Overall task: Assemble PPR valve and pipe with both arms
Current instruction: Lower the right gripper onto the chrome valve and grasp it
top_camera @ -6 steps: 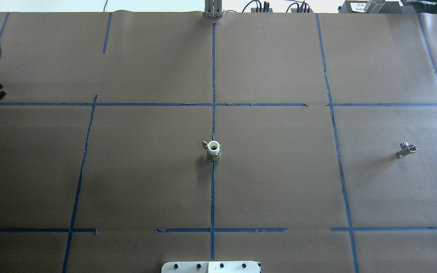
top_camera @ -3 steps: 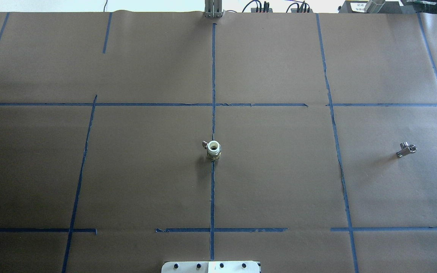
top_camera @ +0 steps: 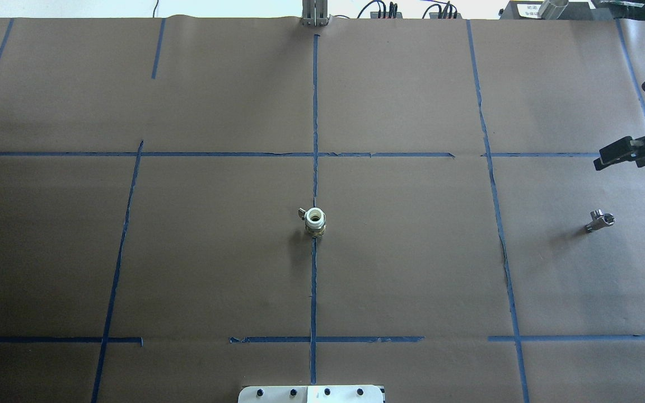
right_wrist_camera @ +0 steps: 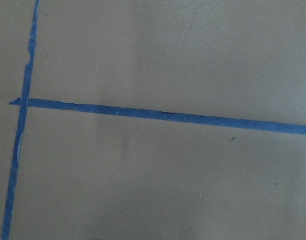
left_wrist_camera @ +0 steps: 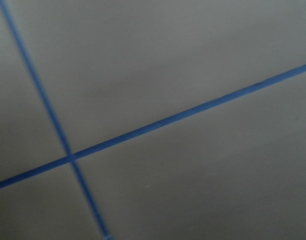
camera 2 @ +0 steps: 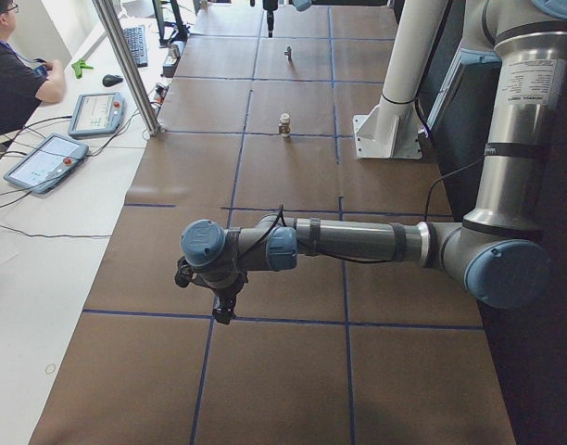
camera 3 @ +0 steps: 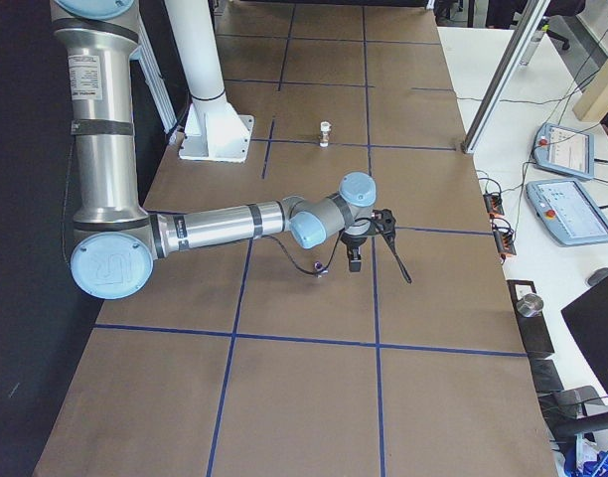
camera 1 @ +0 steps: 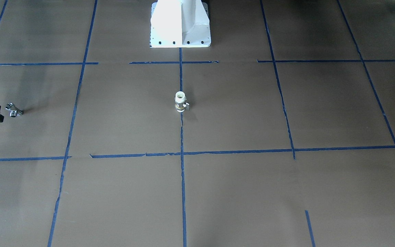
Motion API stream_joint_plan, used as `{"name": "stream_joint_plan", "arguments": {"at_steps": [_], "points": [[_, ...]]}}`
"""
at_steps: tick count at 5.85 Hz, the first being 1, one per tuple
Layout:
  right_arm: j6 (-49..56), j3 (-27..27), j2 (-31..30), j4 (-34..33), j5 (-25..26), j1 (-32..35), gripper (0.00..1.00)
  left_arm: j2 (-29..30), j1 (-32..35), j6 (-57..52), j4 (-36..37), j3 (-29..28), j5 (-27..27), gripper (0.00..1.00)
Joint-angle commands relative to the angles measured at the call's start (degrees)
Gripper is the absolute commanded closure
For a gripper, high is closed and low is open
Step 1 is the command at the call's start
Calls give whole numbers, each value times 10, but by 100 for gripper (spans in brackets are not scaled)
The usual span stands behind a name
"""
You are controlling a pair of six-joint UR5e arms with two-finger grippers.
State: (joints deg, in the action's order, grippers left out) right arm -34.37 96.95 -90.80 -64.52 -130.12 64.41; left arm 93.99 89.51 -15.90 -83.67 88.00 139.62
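The PPR valve [top_camera: 315,220] is seen standing upright on the centre tape line [top_camera: 313,280], straight out from the white pedestal base [top_camera: 311,393], with its open white end turned upward. The pipe [top_camera: 599,220] is found standing on the brown paper [top_camera: 216,252], well off to the robot's right of the pedestal base and about as far out from it as the valve.

The right arm [camera 3: 215,227] is stretched low and nearly level away from the pedestal base. The right gripper [top_camera: 613,155] is held near the pipe, on the side away from the pedestal base, and is not touching it. Nothing is grasped by it; its jaws are parted.

The left arm [camera 2: 358,241] is extended level toward the opposite end, far from the pedestal base. The left gripper [camera 2: 220,301] is pointed down by a tape crossing, and its grip is empty; whether it is open or closed cannot be told. Only paper and tape are shown by both wrist cameras.
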Motion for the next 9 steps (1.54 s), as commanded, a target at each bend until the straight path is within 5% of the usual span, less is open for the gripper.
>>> {"name": "stream_joint_plan", "arguments": {"at_steps": [1,7,8,9], "points": [[-57,4,-49,79,22,-49,0,0,1,4,0,2,0,0],[-57,14,-73,77,69,-93,4,-2,1,4,0,1,0,0],[-56,14,-73,77,65,-92,60,-2,1,4,0,1,0,0],[-56,16,-73,78,62,-92,91,-2,1,5,0,0,0,0]]}}
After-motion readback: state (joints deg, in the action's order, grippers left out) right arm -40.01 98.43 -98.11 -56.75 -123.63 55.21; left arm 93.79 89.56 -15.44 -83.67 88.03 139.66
